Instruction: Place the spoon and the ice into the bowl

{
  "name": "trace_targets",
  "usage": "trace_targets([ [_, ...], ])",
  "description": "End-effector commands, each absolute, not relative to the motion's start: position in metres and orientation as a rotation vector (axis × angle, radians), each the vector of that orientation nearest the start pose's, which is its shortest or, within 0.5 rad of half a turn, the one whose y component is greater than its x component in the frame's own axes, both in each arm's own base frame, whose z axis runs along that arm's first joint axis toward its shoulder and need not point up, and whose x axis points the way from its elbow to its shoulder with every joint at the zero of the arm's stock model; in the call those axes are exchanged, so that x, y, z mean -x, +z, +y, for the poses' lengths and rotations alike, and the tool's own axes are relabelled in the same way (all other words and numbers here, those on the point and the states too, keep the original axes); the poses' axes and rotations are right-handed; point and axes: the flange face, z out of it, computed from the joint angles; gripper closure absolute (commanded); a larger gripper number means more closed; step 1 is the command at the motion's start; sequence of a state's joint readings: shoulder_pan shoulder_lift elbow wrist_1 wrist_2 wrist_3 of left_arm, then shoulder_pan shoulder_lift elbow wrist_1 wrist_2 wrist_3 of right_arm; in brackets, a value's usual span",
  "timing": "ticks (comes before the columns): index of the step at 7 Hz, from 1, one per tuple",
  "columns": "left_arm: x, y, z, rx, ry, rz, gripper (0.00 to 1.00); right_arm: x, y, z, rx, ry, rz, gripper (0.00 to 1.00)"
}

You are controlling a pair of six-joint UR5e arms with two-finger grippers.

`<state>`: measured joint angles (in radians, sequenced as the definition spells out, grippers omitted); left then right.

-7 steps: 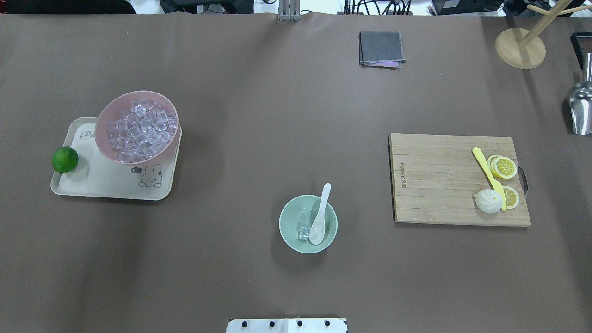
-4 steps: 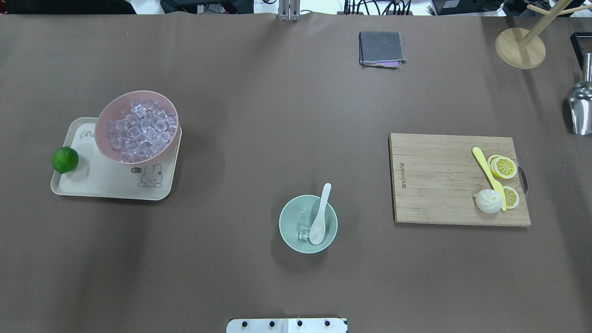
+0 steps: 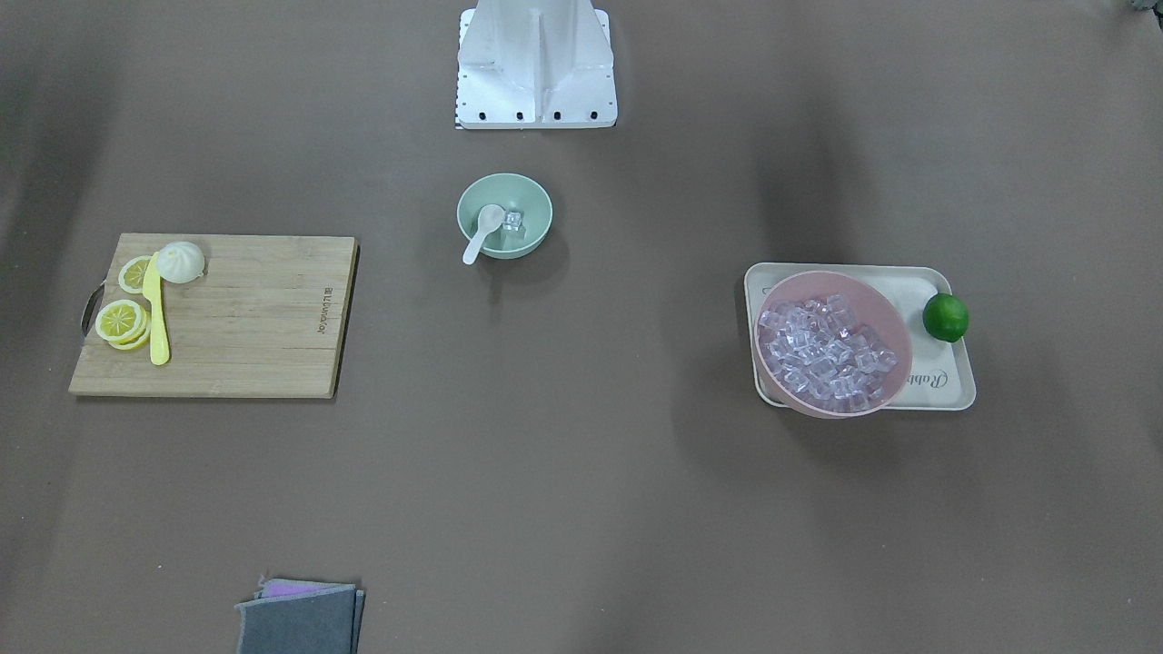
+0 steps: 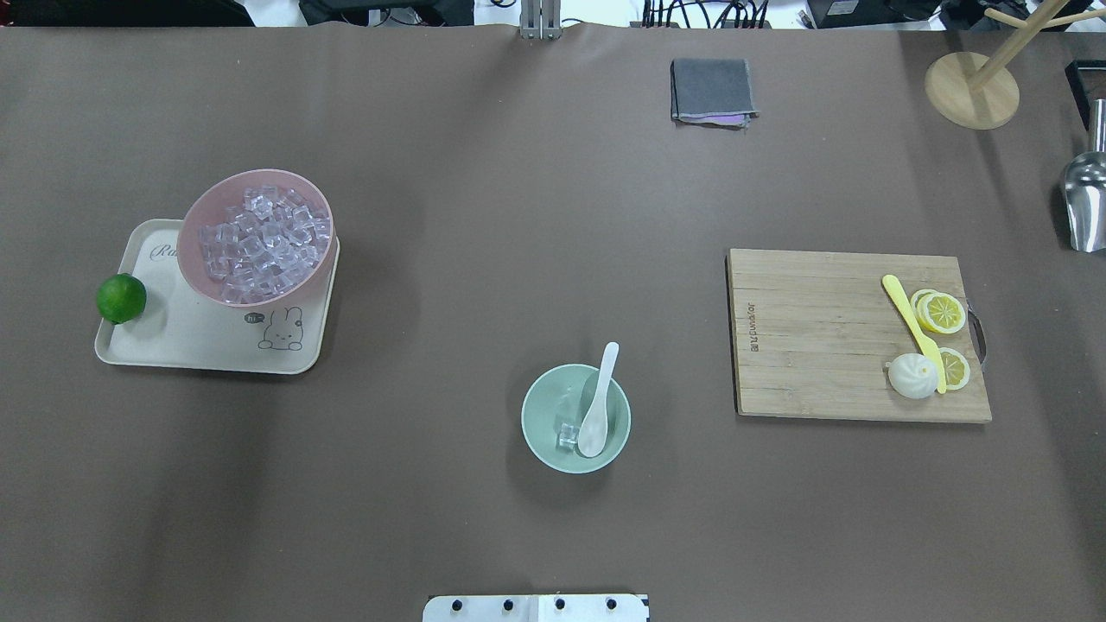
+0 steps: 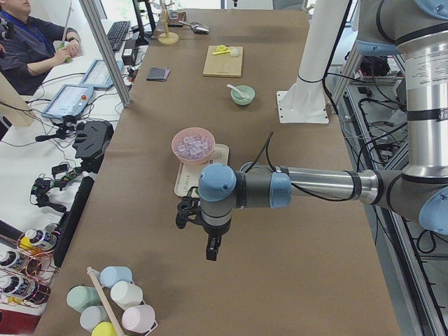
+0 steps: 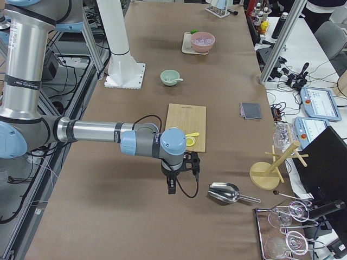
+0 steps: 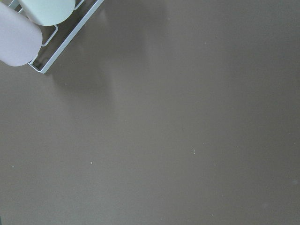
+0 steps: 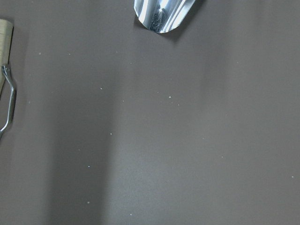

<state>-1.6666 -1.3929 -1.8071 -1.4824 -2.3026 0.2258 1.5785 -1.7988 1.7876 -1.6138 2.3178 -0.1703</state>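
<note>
Steel scoop (image 4: 1084,203) is cut off by the overhead view's right edge, and the wooden stand (image 4: 972,91) near it loses its top at the frame. Neither arm enters the overhead or front views. The left gripper (image 5: 210,250) and the right gripper (image 6: 171,187) show only from the bench ends, each hanging over bare covering. Whether their jaws are released or clenched I cannot tell. The wrist views give little more than brown surface, a corner of the scoop and the edges of two mugs (image 7: 16,35).

Nothing has shifted since a second ago. The spoon (image 4: 599,406) lies with its scoop down in the bowl (image 4: 536,402) and its handle propped over the far rim. One cube of ice (image 4: 567,435) sits just beside the scoop on the bowl's floor. The pink bowl (image 4: 197,212), heaped with cubes, stands on the tray (image 4: 199,341) with the lime (image 4: 121,298).

Matte brown sheeting covers the whole bench (image 4: 484,216). Desks with screens and cables run along its far side, where an operator (image 5: 28,42) sits.
</note>
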Motion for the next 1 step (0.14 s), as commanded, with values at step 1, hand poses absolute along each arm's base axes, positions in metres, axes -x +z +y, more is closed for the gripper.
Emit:
trace_targets([
  [1, 0.1053, 0.6433, -0.4006, -0.071, 0.108, 0.730, 0.01, -0.0686, 0.6590, -0.3910, -0.015, -0.135, -0.749, 0.00],
])
